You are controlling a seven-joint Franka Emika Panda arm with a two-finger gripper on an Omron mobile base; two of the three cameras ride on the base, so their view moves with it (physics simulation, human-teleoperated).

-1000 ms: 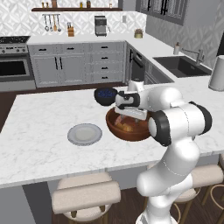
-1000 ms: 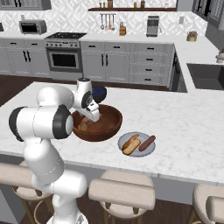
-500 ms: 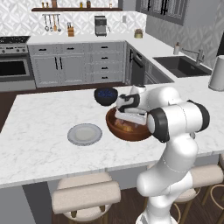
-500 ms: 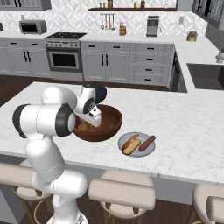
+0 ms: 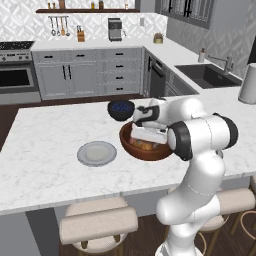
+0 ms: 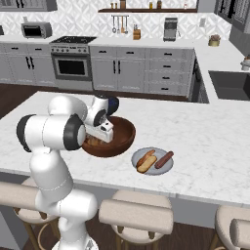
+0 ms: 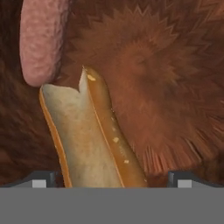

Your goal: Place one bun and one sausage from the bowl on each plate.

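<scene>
Down inside the wooden bowl, the gripper hangs just above a bun, its two finger tips spread wide, one on each side of the bun, so the gripper is open and holds nothing. In the hand view the bun lies on the bowl's floor, split along its length, and a pink sausage lies just past its far end, nearly touching it. In both base views the white hand reaches into the bowl, which stands on the marble tabletop. A small dark bowl sits just behind the wooden one. On the arm's left a bare grey plate lies near the wooden bowl. On the other side, the second plate carries one bun and one sausage, lying side by side.
</scene>
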